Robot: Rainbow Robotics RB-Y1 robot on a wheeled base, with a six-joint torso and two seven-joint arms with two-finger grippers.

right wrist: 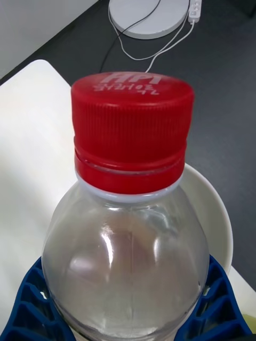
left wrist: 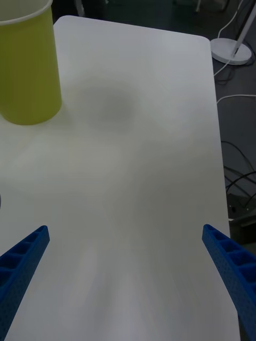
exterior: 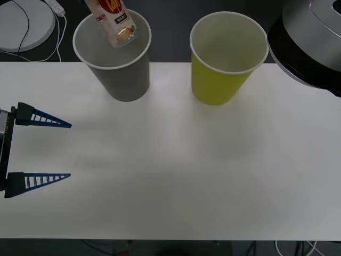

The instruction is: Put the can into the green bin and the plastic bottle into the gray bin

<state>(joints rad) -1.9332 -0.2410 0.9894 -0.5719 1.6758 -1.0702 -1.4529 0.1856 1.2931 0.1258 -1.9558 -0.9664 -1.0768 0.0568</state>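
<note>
Clamping the plastic bottle point(right wrist: 125, 256) between both blue fingers point(right wrist: 32, 309) of the right gripper point(right wrist: 128, 319), red cap pointing away from the wrist; dangling it base-down over the mouth of the gray bin point(exterior: 123, 80), with the green bin point(exterior: 218, 80) standing just beside. Resting with the left gripper point(exterior: 58, 150) spread wide, holding nothing, at the near left of the table point(exterior: 176, 176)

Plastic bottle point(exterior: 116, 22), label: pale script lettering on a red patch, partly cut off at the picture's edge, not legible as a word; small dark print beneath it, too small to read. Red cap point(right wrist: 132, 130), top face: two rows of raised characters, the top row reading 'HPI', the second not decipherable.
</note>
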